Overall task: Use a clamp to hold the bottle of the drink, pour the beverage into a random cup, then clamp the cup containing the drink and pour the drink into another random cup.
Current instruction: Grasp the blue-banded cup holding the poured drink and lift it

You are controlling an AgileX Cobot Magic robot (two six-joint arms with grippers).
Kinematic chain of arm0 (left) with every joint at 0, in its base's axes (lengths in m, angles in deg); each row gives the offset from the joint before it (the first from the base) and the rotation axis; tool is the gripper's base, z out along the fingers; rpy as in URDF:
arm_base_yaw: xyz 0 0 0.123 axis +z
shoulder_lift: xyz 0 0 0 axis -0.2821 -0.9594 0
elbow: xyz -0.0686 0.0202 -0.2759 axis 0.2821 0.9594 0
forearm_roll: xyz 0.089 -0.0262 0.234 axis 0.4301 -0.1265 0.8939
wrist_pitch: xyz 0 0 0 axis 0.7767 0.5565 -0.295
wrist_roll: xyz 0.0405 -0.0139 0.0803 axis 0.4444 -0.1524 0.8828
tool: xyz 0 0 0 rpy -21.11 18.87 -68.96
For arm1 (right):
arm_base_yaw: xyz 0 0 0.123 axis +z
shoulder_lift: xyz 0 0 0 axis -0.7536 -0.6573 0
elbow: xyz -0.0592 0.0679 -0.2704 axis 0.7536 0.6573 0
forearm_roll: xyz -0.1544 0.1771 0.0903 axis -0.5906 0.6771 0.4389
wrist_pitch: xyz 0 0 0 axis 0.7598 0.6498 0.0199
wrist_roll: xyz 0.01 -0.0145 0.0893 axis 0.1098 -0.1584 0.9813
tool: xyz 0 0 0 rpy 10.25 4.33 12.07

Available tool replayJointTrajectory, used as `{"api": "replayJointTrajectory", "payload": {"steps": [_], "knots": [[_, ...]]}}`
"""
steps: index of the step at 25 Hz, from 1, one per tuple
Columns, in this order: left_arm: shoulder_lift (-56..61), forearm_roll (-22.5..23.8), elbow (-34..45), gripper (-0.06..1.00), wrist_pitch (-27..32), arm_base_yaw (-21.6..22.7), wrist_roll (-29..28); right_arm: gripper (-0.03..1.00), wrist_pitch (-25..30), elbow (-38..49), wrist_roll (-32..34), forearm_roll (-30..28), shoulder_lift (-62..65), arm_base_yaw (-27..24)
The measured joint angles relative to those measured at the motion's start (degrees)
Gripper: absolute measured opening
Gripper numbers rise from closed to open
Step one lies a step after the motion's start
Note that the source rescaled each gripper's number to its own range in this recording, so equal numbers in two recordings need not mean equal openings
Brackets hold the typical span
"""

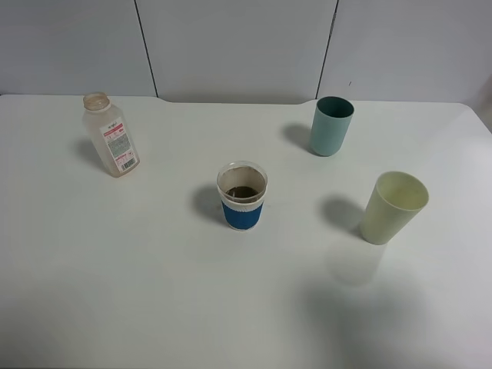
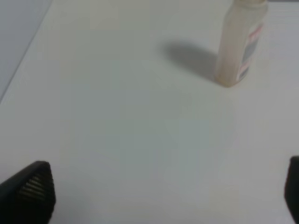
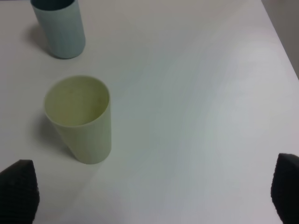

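- I judge the first pour as done. The bottle [image 1: 110, 135] stands upright and uncapped on the desk [image 1: 115, 300] and looks pale and close to empty. The sleeved cup [image 1: 242, 197] holds a shallow dark pool of drink at its bottom.
- That makes the second step the one in hand: clamp the sleeved cup and tip it into another cup.
- The left gripper [image 2: 161, 193] has its jaws released and spread wide, with nothing between them. The bottle stands well ahead of them, off their midline toward one jaw's side.
- The right gripper [image 3: 152, 193] is also released and holds nothing. The pale green cup [image 3: 79, 119] stands near, ahead of the jaws and toward one jaw's side. The teal cup [image 3: 58, 28] stands farther ahead, beyond it and apart from it.
- The pale green cup looks empty; I see only bare wall and floor inside. The inside of the teal cup is too dark for me to tell.
- The sleeved cup shows in neither wrist view, so it lies outside the reach line of both sets of jaws.
- Next, I would bring one gripper round to the sleeved cup and straddle it at the blue band. I would close gently, since the clear wall may flex, and keep the cup upright on the lift. With so little drink in it, the pour will probably need a steep tilt right over the target rim.
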Motion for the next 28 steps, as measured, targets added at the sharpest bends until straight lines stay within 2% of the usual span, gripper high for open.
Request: {"api": "replayJointTrajectory", "payload": {"steps": [8,19,28], "knots": [[0.0,1.9,0.4,1.0,0.9,-0.2,-1.9,1.0,0.0,0.0,0.0,0.0,0.0,0.0],[0.0,1.9,0.4,1.0,1.1,-9.4,-3.0,1.0,0.0,0.0,0.0,0.0,0.0,0.0],[0.0,1.9,0.4,1.0,1.1,-10.7,-3.2,1.0,0.0,0.0,0.0,0.0,0.0,0.0]]}}
